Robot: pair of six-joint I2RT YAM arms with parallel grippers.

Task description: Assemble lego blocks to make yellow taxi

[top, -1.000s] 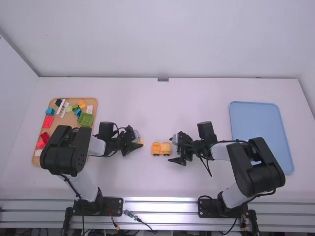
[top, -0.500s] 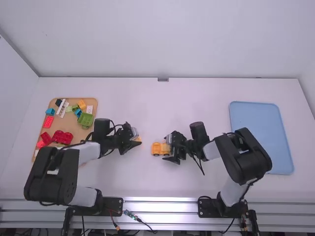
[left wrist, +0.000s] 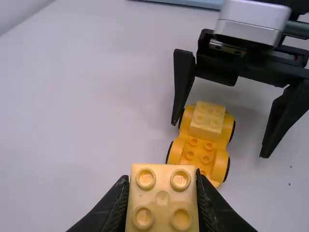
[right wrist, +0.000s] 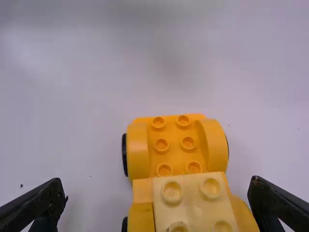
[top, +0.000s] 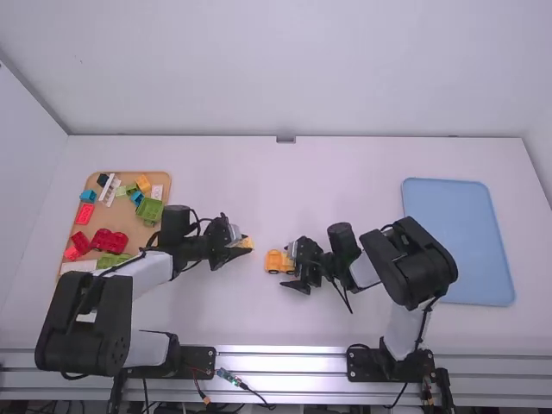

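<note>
Uses the white table (top: 285, 181) as a flat, firm footing, with the blue tray (top: 457, 250) at the right, perhaps for the finished taxi, and the tan tray (top: 131, 226) at the left, to corral spare blocks (top: 150, 210) within reach. Spreads the right gripper (right wrist: 158, 187) wide, grasping nothing, a finger to either side of the wheeled base (right wrist: 166, 153) mid-table, probably to steady it or press parts down. Rests that base upright on its wheels, studs bare at one end to accept more. Seats a pale yellow block (right wrist: 193, 195) on the other end. Clamps a second yellow block (left wrist: 162, 197) in the left gripper (left wrist: 161, 180), studs up, likely to leave its underside free for mounting, though well apart from the base
</note>
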